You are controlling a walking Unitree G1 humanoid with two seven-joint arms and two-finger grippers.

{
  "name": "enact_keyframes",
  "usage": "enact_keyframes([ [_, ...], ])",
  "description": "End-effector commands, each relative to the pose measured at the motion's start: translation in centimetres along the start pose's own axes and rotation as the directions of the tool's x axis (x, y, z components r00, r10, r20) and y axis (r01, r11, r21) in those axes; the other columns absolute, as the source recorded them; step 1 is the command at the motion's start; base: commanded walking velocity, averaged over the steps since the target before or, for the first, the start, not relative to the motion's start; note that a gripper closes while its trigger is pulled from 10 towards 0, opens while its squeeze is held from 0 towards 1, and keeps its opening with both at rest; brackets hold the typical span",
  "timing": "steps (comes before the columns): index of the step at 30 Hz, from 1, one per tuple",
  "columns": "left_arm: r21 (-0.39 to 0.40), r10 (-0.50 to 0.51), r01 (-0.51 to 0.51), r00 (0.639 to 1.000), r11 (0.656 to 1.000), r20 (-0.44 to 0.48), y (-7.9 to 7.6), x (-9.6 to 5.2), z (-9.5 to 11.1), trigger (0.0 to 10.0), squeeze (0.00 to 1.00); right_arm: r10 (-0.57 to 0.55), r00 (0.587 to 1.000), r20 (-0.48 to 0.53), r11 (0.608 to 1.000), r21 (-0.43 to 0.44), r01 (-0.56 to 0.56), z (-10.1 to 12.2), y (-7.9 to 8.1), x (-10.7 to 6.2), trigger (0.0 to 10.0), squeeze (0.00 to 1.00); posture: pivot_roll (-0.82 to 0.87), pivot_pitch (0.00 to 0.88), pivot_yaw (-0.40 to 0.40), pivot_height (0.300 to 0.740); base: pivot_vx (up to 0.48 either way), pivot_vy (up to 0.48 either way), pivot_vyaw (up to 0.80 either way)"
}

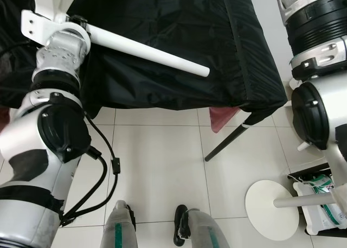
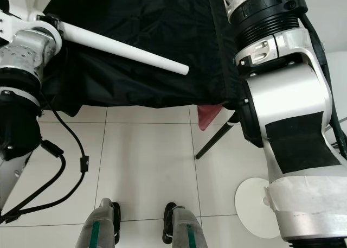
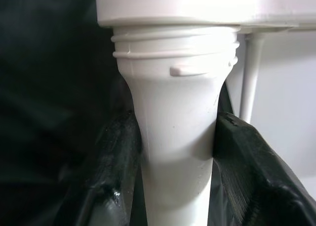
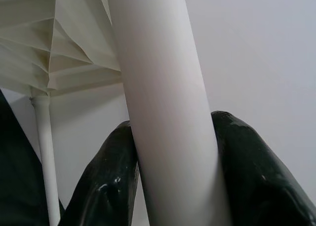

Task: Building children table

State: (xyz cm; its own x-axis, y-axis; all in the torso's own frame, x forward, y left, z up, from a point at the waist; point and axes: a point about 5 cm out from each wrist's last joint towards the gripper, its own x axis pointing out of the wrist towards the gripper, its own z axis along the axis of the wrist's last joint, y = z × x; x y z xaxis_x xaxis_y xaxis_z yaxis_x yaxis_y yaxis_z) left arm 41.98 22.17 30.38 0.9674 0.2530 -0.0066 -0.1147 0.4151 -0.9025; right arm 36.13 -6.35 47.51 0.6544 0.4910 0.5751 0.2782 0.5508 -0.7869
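A white plastic table leg (image 3: 173, 127) sits between the two black fingers (image 3: 116, 161) of my left gripper (image 3: 177, 154), which is shut on it just below its threaded end. That thread meets the white tabletop's underside (image 3: 197, 6). My right gripper (image 4: 173, 159) is shut on a second white leg (image 4: 163, 87), with the ribbed tabletop underside (image 4: 59, 48) behind it. In the eye views my left arm (image 1: 59, 47) is raised at the upper left beside a white tabletop corner (image 1: 46, 9). The white leg (image 1: 149, 52) in its gripper juts out from there over the black cloth.
A table draped in black cloth (image 1: 179, 47) stands straight ahead, with a black slanted leg (image 1: 227, 142) and something red (image 1: 222, 118) under it. A white round disc on a rod (image 1: 271, 209) and an open box of parts (image 1: 320, 202) lie on the tiled floor at right.
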Motion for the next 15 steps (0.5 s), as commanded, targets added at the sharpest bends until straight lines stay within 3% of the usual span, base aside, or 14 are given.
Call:
enact_keyframes([
  [1, 0.038, -0.529, 0.535, 0.817, 0.844, 0.231, -10.7, -3.0, 6.2, 0.0, 0.00, -0.195, 0.956, 0.218, 0.981, 0.058, 0.187, 4.6, -4.5, 0.1, 10.0, 0.00, -0.09, 0.051, -0.020, 0.740, 0.000, 0.000, 0.00],
  [6, 0.105, -0.591, 0.586, 0.764, 0.803, 0.258, -13.0, -4.1, 7.6, 0.0, 0.00, -0.226, 0.948, 0.226, 0.973, 0.091, 0.211, 4.7, -4.8, 0.1, 10.0, 0.00, -0.07, 0.054, -0.024, 0.740, 0.000, 0.000, 0.00],
  [12, 0.142, -0.626, 0.613, 0.730, 0.777, 0.273, -14.4, -4.8, 8.4, 0.0, 0.00, -0.252, 0.944, 0.211, 0.966, 0.116, 0.232, 4.4, -4.9, -0.1, 10.0, 0.00, -0.06, 0.054, -0.025, 0.740, 0.000, 0.000, 0.00],
  [14, 0.184, -0.683, 0.661, 0.676, 0.728, 0.275, -16.2, -5.9, 8.8, 0.0, 0.00, -0.271, 0.948, 0.166, 0.960, 0.122, 0.253, 3.4, -4.8, -0.4, 10.0, 0.00, -0.06, 0.055, -0.023, 0.740, 0.000, 0.000, 0.00],
  [15, 0.184, -0.683, 0.661, 0.676, 0.728, 0.275, -16.2, -5.9, 8.8, 0.0, 0.00, -0.271, 0.948, 0.166, 0.960, 0.122, 0.253, 3.4, -4.8, -0.4, 10.0, 0.00, -0.06, 0.055, -0.023, 0.740, 0.000, 0.000, 0.00],
])
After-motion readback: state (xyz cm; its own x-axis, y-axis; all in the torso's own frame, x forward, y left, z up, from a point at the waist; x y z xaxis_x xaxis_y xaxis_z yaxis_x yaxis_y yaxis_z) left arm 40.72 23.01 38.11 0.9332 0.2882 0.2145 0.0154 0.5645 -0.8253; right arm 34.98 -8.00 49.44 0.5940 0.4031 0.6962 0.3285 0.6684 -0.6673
